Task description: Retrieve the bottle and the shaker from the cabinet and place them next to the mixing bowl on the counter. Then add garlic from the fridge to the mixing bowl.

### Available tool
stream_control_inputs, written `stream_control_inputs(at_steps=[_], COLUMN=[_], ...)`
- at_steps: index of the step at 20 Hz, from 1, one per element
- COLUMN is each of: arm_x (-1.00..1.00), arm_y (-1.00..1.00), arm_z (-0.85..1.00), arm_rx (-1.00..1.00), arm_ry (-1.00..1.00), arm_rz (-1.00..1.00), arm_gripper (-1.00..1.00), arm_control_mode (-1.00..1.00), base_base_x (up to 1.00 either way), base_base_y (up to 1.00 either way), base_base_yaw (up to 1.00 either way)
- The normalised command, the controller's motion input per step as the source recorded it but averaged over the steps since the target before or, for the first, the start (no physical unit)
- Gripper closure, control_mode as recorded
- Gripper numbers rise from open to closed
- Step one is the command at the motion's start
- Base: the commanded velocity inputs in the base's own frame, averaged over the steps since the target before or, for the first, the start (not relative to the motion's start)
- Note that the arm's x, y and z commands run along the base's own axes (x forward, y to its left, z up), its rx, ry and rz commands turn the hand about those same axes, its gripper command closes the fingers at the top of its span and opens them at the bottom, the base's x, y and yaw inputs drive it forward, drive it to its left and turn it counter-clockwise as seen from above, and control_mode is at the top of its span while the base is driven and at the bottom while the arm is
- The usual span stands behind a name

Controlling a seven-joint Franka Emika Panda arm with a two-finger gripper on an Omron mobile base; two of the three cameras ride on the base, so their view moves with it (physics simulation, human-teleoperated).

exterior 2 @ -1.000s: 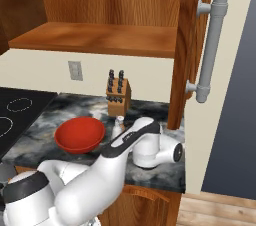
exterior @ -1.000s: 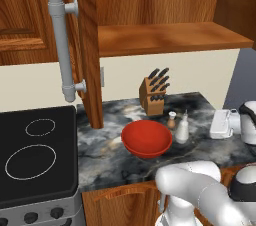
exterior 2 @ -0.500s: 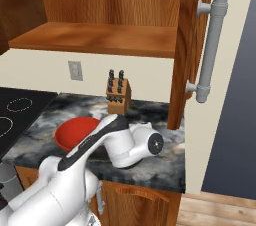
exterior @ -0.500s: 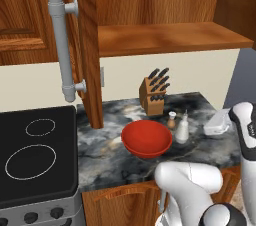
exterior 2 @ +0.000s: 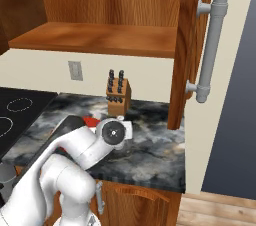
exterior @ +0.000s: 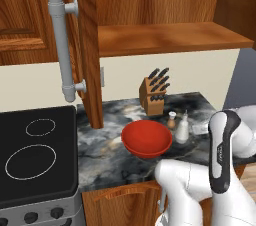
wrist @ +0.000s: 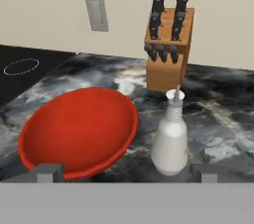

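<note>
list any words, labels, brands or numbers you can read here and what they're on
None: no readable text shows in any view.
The bottle is plain white, no label.
The shaker is too small to show any marking.
The knife block is bare wood.
The mixing bowl is plain red.
The stove carries only ring outlines, and its knobs show no figures.

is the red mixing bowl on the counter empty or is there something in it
Empty. The red mixing bowl shows only its bare red inside in the hand view, beside the upright white bottle.
</note>
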Motion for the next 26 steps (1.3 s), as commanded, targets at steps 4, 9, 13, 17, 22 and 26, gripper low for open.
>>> stream_control_inputs(at_steps=[4, 9, 13, 17, 22, 26], arm_x=[-0.41, -0.45, -0.57, -0.17, -0.11, -0.16], arm_y=[0.36, 0.34, 0.45, 0.52, 0.00, 0.00], arm_z=[0.38, 0.32, 0.03, -0.12, 0.00, 0.00], arm_rx=[-0.11, -0.09, -0.11, -0.10, 0.00, -0.01], arm_ry=[0.19, 0.17, 0.08, 0.03, -0.01, -0.02], arm_rz=[-0.21, -0.21, -0.20, -0.08, 0.00, 0.00], arm_gripper=[-1.00, -1.00, -1.00, -1.00, -1.00, -1.00], arm_control_mode=[-1.00, -1.00, -1.00, -1.00, -1.00, 1.00], base_base_x=[0.00, 0.00, 0.00, 0.00, 0.00, -0.59], base_base_y=[0.00, 0.00, 0.00, 0.00, 0.00, 0.03], base_base_yaw=[0.00, 0.00, 0.00, 0.00, 0.00, 0.02])
